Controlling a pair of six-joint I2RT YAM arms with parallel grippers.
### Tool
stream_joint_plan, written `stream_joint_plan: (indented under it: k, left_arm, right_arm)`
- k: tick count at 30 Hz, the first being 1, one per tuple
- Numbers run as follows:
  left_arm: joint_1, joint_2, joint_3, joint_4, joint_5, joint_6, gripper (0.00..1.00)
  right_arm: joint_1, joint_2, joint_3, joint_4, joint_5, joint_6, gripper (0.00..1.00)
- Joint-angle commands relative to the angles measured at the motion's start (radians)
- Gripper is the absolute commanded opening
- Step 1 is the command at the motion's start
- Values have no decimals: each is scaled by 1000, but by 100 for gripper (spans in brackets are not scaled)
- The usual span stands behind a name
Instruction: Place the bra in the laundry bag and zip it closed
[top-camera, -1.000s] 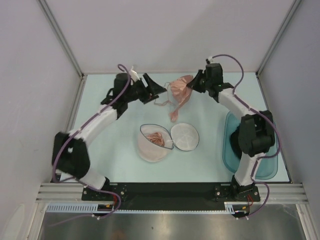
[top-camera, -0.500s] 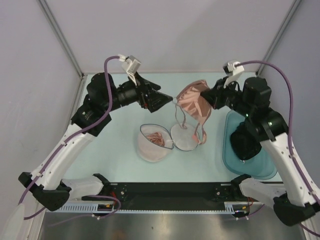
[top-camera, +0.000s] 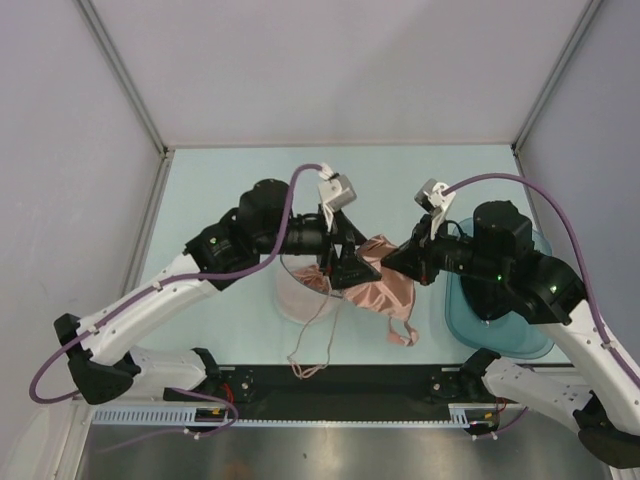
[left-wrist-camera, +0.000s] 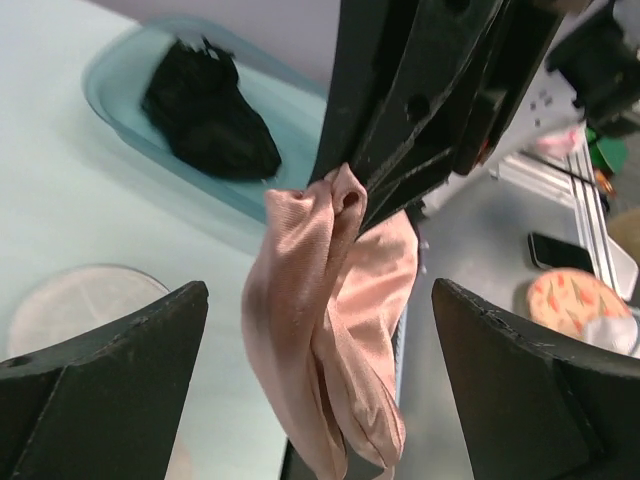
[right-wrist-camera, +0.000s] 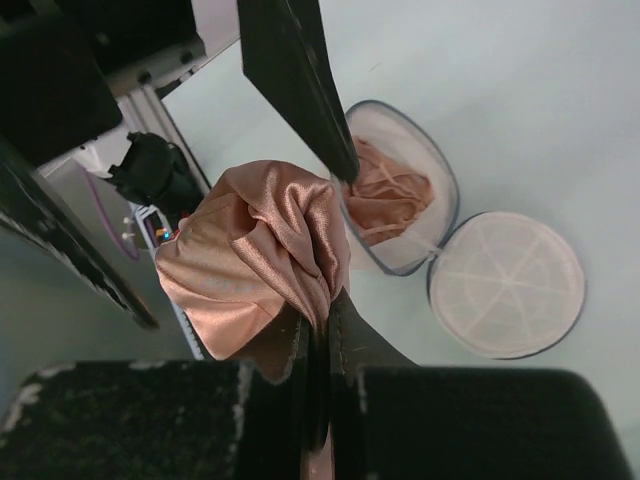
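The salmon-pink satin bra (top-camera: 383, 290) hangs bunched in the air over the table's near middle, with thin straps (top-camera: 315, 355) trailing toward the front edge. My right gripper (top-camera: 398, 262) is shut on its upper fold, as the right wrist view (right-wrist-camera: 320, 310) shows, with the cups (right-wrist-camera: 245, 265) bulging left of the jaws. My left gripper (top-camera: 352, 262) is open, and its fingers (left-wrist-camera: 100, 380) stand wide on either side of the bra (left-wrist-camera: 330, 330) without touching it. The laundry bag (right-wrist-camera: 395, 195) lies open below with pink fabric in one half. Its flat half (right-wrist-camera: 505, 285) lies beside it.
A translucent teal basin (top-camera: 530, 335) sits at the right edge and holds a black garment (left-wrist-camera: 205, 120). In the top view the arms and the bra cover most of the bag (top-camera: 298, 300). White walls enclose the table on three sides.
Both arms have swung from the table's far side toward the front. The bra has come with the right gripper to hang over the bag. Its straps now dangle at the near edge.
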Motion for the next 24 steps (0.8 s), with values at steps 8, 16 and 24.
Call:
stream_joint_plan:
  k: [8, 16, 24]
  left_arm:
    - [-67, -7, -51, -85, -72, -8, 19]
    - [52, -50, -24, -229, -133, -19, 0]
    - [120, -42, 77, -320, -141, 98, 0]
  right_arm:
    - [76, -40, -59, 93, -62, 131, 0]
    - [79, -81, -82, -4, 116, 252, 95]
    - [81, -93, -159, 62, -127, 507, 100]
